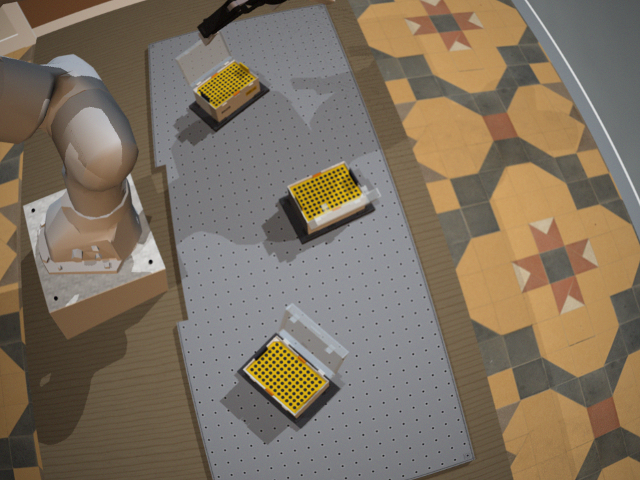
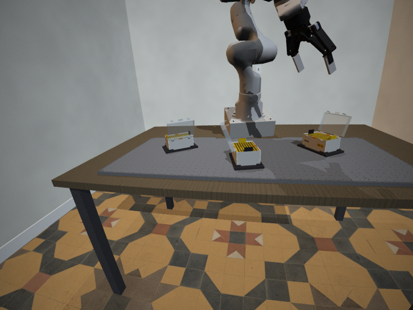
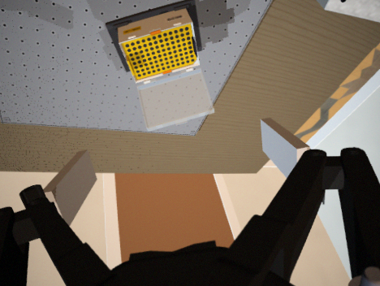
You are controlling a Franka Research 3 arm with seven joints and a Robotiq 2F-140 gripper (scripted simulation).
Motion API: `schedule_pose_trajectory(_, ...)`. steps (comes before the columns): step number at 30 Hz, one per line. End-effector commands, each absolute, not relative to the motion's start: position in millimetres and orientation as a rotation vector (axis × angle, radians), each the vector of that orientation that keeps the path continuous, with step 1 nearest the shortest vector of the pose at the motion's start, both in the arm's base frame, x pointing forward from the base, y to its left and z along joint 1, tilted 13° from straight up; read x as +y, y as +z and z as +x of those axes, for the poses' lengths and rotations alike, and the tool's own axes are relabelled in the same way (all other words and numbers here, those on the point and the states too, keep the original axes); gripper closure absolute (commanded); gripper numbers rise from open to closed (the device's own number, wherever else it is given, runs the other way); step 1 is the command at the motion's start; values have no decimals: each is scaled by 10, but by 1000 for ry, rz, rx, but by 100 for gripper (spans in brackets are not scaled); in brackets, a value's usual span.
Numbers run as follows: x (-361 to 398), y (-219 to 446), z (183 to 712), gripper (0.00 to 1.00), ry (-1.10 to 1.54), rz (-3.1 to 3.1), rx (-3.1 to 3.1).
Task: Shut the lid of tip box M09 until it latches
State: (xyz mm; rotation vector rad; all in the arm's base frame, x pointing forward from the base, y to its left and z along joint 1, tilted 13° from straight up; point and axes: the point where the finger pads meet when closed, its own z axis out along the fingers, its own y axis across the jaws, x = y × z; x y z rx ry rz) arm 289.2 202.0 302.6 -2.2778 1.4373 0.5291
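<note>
Claw (image 2: 313,68) spread wide and empty, hanging high above the table's far end.

Its two pale pads (image 3: 282,146) stood well apart with nothing between them, framing the table edge (image 3: 227,150) in the wrist view, with the nearest tip box (image 3: 159,48) ahead on the grey perforated plate (image 1: 320,289). That box sat on its dark holder plate (image 1: 204,114) with its clear lid (image 1: 202,61) raised at the rear. The middle box (image 1: 326,193) and the third box (image 1: 285,375) also showed their yellow inserts under open lids, each on its own holder. The sticker lettering was too small to read, so which box was M09 could not be told.
</note>
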Motion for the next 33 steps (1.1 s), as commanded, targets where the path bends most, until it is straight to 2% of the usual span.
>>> schedule_pose_trajectory(1,1887,2935,2887,0,453,-2312,1380)
schedule_pose_trajectory(4,1790,2843,2821,0,384,-2336,1354)
schedule_pose_trajectory(18,1684,2738,2750,0,384,-2336,1354)
schedule_pose_trajectory(33,1707,2104,2892,0,384,-2336,1354)
